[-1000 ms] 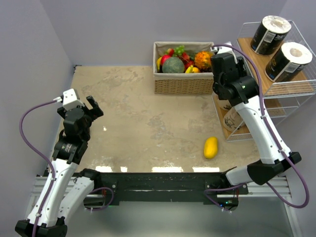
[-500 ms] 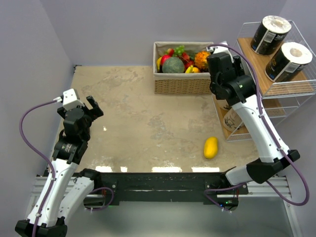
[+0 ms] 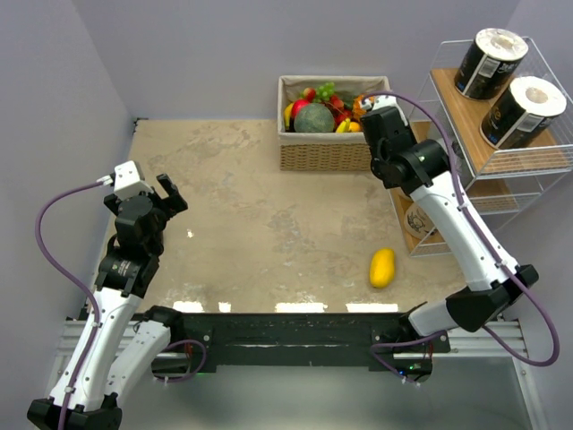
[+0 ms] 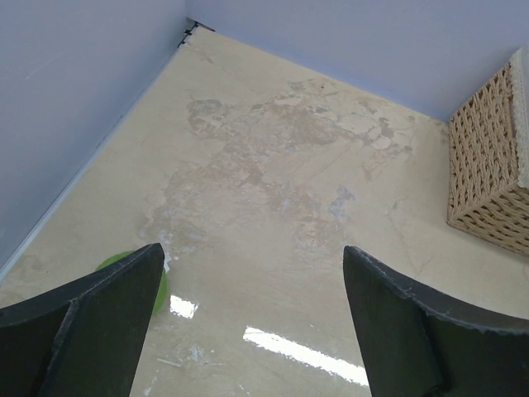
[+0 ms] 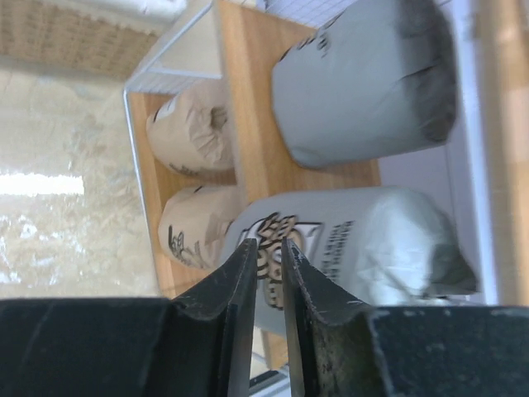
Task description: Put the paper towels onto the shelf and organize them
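The left gripper [image 4: 252,256], at the left of the top view, stands wide open and empty. The right gripper [image 5: 263,248] is pinched closed on nothing, in front of a grey roll [image 5: 355,240]. Its wrist view shows grey and tan paper towels [image 5: 194,132] on the lower boards of the shelf [image 5: 248,124], while the top view shows two black rolls [image 3: 491,63] on the top board at upper right, a mango [image 3: 382,267] and a fruit basket [image 3: 327,152].

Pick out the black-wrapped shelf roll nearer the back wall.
The rear black roll, uppermost in the overhead view; the front black roll shows below-right.
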Robot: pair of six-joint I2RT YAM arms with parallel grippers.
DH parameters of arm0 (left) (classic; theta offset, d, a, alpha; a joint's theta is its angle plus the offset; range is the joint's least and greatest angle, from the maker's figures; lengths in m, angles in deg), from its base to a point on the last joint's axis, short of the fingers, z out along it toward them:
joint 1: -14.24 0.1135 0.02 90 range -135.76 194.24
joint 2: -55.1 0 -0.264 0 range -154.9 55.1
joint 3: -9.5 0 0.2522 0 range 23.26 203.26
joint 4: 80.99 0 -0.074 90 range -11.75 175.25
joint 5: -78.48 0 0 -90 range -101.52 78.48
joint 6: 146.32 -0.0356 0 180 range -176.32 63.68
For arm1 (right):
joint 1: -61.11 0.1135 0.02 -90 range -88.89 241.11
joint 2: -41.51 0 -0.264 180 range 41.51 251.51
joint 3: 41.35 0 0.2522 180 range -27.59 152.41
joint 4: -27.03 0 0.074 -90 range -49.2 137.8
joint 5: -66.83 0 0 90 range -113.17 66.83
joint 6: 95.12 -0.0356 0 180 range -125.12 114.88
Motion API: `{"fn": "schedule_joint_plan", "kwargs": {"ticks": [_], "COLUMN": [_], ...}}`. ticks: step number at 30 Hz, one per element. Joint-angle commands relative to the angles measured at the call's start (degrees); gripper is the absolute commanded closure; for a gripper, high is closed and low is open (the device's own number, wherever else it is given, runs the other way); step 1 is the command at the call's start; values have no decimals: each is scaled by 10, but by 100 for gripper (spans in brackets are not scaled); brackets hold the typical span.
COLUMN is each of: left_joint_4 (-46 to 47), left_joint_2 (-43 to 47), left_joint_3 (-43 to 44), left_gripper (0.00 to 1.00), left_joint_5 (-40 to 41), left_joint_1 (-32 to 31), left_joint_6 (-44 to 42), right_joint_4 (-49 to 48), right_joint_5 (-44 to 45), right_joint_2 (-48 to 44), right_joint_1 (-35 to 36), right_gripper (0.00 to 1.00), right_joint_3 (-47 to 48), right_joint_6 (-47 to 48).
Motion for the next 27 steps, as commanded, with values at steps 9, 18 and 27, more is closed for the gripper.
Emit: {"fn": "schedule_joint_plan", "kwargs": {"ticks": [9, 18, 27], "left_joint_4": [16, 14, 12], "left_joint_2": [-2, 1, 1], "left_joint_3": [15, 15, 14], "left_gripper": [5, 5, 5], "left_joint_5": [-3, 3, 8], "left_joint_1": [-4, -8, -10], "left_joint_6": [-1, 0, -2], "right_joint_4": [41, -1, -49], "right_joint_5": [15, 32, 23], "right_joint_2": [-9, -17, -19], "right_joint_1": [-21, -76, -115], "right_gripper": [79, 79, 79], "right_joint_3": [-71, -91, -100], "right_joint_6": [-50, -6, 29]}}
